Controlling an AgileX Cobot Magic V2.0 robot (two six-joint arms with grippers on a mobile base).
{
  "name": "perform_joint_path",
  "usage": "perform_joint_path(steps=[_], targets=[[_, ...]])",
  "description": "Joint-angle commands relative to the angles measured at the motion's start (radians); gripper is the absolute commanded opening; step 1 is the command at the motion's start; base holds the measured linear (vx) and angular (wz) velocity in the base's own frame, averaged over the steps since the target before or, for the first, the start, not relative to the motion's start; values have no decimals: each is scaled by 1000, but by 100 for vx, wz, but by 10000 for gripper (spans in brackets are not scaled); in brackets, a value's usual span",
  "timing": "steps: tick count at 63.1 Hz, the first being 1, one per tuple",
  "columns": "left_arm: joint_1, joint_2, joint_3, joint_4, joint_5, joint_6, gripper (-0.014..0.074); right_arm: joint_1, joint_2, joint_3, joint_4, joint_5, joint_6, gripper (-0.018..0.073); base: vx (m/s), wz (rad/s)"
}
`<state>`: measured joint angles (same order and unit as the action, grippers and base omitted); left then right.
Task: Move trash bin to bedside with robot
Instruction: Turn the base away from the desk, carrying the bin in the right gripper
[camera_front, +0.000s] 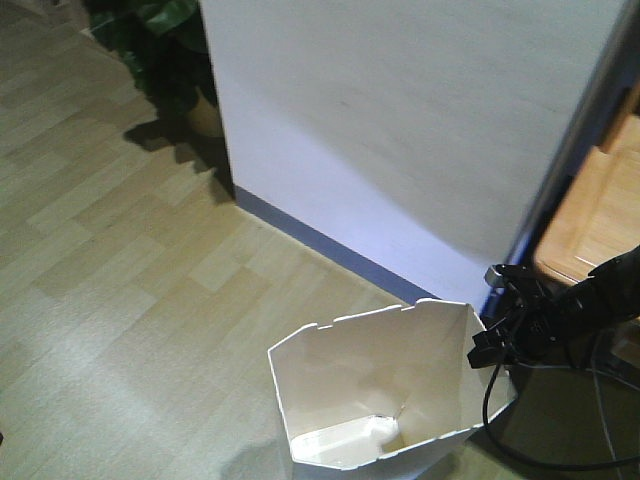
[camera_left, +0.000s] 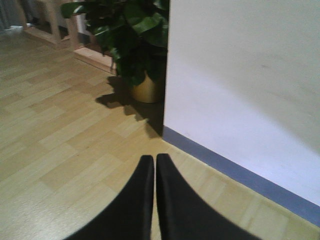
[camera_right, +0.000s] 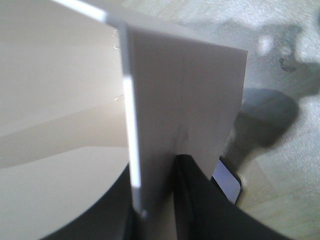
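Your right claw (camera_right: 152, 200) is clamped on the trash bin (camera_right: 190, 100). In the right wrist view the thin white wall runs edge-on between the two black fingers (camera_right: 200, 210), with the cream inside of the bin to one side and the floor (camera_right: 280, 165) beyond the other.

In the front view the right claw (camera_front: 495, 335) sits at the right-hand rim of the trash bin (camera_front: 380, 400), and a black cable (camera_front: 497, 415) loops down beside it. The bin is upright and open at the top, low in that view, near the blue-grey baseboard (camera_front: 330, 250) of the white wall (camera_front: 400, 120). You cannot tell whether its base touches the floor. Just beyond the arm (camera_front: 600, 295) stands light-brown wooden furniture (camera_front: 600, 220); which piece it is cannot be made out.

Your left claw (camera_left: 153, 172) is narrow, its fingers pressed together with nothing between them. It points over the pale wooden floor (camera_left: 60, 150) towards the wall's corner, where a potted plant (camera_left: 135, 30) stands in a gold-coloured pot (camera_left: 145, 90).
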<state>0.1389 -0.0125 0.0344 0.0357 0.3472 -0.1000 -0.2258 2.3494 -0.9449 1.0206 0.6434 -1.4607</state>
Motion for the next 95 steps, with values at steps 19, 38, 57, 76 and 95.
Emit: perform_joint_path(steps=[19,38,57,76,95], targets=[[-3,-14,3,-2,-66,-4,-6,-3,-74,-9,52,210,4,-5,6,47],[-3,-14,3,-2,-66,-4,-6,-3,-74,-9,52,210,4,-5,9,68],[-3,-14,3,-2,-66,-4,-6,-3,-74,-9,52,210,4,-5,11,59],[-3,-14,3,-2,-66,-4,-6,-3,-74,-9,52,210,4,-5,15,41],[-3,-14,3,-2,-66,-4,-6,-3,-74,-9,52,210,4,-5,21,24]])
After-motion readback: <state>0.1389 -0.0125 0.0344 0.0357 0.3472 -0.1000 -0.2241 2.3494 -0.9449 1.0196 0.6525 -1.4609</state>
